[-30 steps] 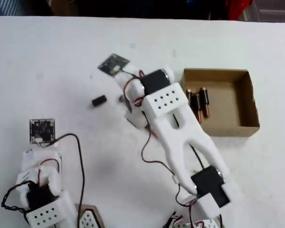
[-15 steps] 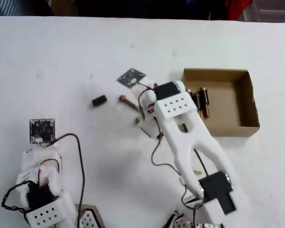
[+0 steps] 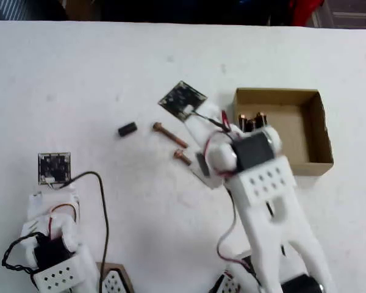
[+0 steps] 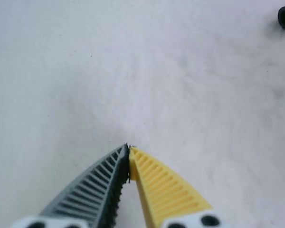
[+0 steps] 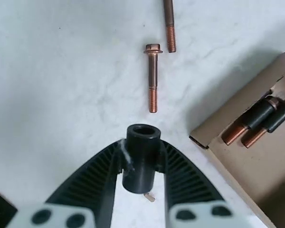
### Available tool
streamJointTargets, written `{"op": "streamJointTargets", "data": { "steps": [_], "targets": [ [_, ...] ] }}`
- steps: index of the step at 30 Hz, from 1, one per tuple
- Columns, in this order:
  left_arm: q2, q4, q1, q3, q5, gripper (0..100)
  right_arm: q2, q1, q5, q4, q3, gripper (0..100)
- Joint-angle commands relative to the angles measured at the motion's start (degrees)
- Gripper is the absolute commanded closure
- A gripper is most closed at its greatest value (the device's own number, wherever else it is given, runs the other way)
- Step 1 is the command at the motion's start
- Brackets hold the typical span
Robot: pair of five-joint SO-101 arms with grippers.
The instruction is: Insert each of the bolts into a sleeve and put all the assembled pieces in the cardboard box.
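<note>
Two bolts lie loose on the table (image 3: 79,73), not yet in sleeves. The near bolt (image 5: 152,78) lies just beyond the right gripper (image 5: 141,147). The far bolt (image 5: 169,23) lies just past it, almost end to end but apart.

The right gripper is clamped on a black sleeve (image 5: 141,159), with the sleeve's open bore facing the near bolt. The right wrist view shows this grip and the bolt threads. In the high view the right arm (image 3: 262,183) lies over that spot, and both bolts sit left of the cardboard box (image 3: 320,122).

Three assembled pieces (image 5: 259,118) lie side by side inside the box, against one wall.

The high view also shows a loose sleeve (image 3: 127,129) on the table, left of the far bolt and well apart from the box. The left wrist view catches that sleeve at its edge. It also shows the left gripper (image 4: 128,151) with its fingertips pressed together, holding nothing, above bare surface.

The table surface is white and matte. Beyond its far edge the room is dark, with a red object (image 3: 305,11).
</note>
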State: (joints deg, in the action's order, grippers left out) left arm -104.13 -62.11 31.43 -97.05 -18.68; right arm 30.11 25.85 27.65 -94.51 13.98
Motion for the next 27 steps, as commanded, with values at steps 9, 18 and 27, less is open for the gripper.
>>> {"op": "streamJointTargets", "data": {
  "steps": [9, 18, 27],
  "targets": [
    [-0.48, 0.0, 0.04, 0.09, 0.7, 98, 19.91, -0.57, 0.26, 0.48, 3.34, 98.1],
    [-0.48, 0.0, 0.04, 0.09, 0.62, 98, 34.59, -3.38, 0.18, 10.33, 19.43, 98.1],
    [-0.48, 0.0, 0.04, 0.09, 0.7, 98, 43.82, -14.73, 0.26, 16.04, 24.88, 98.1]
  ]
}}
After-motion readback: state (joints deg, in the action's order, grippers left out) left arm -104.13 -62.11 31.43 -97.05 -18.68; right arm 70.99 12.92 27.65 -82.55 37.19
